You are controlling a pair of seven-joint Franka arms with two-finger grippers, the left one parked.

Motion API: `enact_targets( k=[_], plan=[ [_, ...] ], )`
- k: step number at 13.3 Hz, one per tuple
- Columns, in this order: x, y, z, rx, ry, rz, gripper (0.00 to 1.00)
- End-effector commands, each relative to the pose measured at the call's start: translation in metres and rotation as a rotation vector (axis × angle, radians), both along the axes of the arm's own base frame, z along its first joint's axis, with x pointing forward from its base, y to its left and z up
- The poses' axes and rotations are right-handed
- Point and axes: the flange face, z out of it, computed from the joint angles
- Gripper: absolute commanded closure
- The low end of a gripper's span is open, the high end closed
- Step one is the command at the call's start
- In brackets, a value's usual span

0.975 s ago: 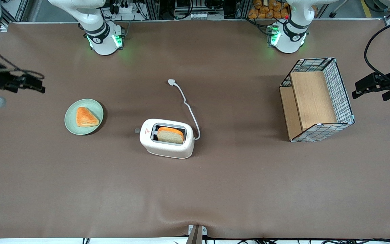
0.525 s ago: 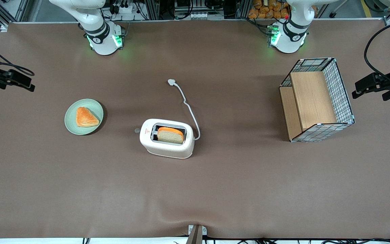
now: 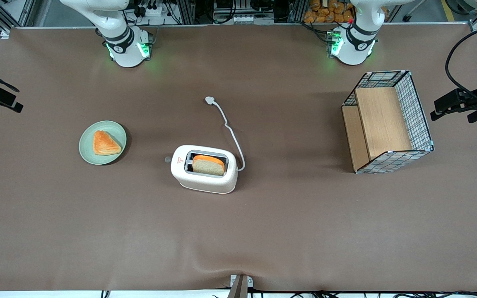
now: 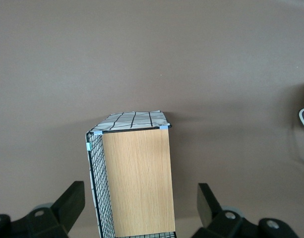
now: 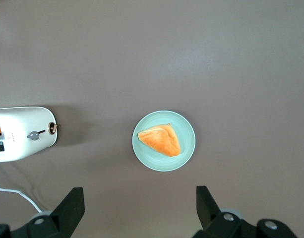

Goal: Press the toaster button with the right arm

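the toaster (image 3: 204,169) is seen standing near the middle of the brown desk (image 3: 263,231), with a slice of bread (image 3: 208,164) held upright in its top slot. the toaster button (image 3: 167,159) is seen as a small grey knob projecting from the short end turned toward the working arm's end of the desk; in the right wrist view the button (image 5: 33,135) is shown on that end face, untouched. a white cord (image 3: 230,130) is led from the toaster to a plug (image 3: 210,99) lying nearer the desk's edge where the arm bases stand. a green plate (image 3: 102,142) carrying a pastry (image 3: 105,143) is set between the toaster and the working arm's end. the gripper (image 5: 139,208) of the right arm (image 3: 110,25) is held high above the plate, well apart from the toaster, with its fingers (image 5: 70,208) spread wide and nothing between them. a wire basket (image 3: 387,122) is placed toward the parked arm's end.
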Motion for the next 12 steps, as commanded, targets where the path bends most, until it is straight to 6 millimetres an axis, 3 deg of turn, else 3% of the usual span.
enact_targets(
  k=[1, 12],
  plan=[
    [-0.0003, 0.0098, 0.0053, 0.009, 0.017, -0.04, 0.0],
    [-0.0042, 0.0104, 0.0146, -0.079, 0.036, 0.02, 0.0]
  ],
)
